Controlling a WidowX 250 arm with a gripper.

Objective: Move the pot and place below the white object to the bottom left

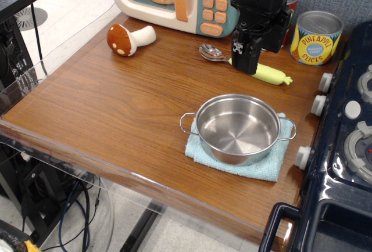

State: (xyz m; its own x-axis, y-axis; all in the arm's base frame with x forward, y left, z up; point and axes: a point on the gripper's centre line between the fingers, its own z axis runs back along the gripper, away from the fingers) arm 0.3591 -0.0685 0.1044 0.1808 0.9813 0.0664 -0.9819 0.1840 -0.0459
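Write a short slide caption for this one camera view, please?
Steel pot sits on a blue cloth while the gripper hangs behind it, over a spoon.

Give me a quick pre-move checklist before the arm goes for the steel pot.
1. Pot upright and empty: ok.
2. Pot free to lift: ok, it sits on the blue cloth with nothing on top of it.
3. Gripper clear of the pot: ok, it hangs farther back near the spoon, not touching the pot.
4. Jaw state: ok, the gripper is open and empty.
5. Target area toward the bottom left of the wooden tabletop: ok, bare wood in front of the toy mushroom.
6. Path leftward from the pot: ok, no objects in between.
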